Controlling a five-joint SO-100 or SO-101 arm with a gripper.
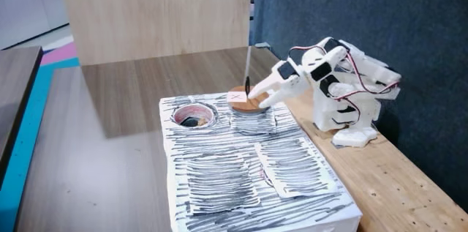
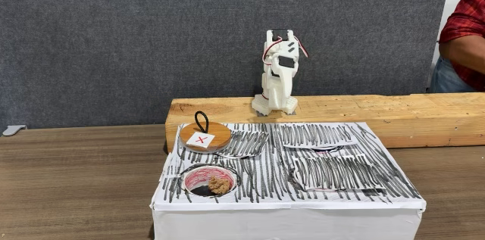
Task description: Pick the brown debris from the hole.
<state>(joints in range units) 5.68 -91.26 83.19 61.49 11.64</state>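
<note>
The hole (image 1: 192, 106) (image 2: 192, 173) is a round opening with a pinkish-red rim near one end of the white, black-scribbled box (image 1: 241, 181) (image 2: 303, 194). Inside it lies the brown debris (image 2: 220, 185) (image 1: 191, 121), a small tan lump. My white gripper (image 1: 257, 101) reaches down from the folded arm (image 2: 279, 66) on the wooden beam. Its fingers are open with nothing between them. In a fixed view its tip appears beside the round wooden disc (image 1: 243, 100), apart from the hole.
The wooden disc (image 2: 206, 137) carries a red-cross label and a black loop. The box stands against a long wooden beam (image 2: 394, 119) on a brown table. A person's red sleeve (image 2: 464, 24) shows at the far right.
</note>
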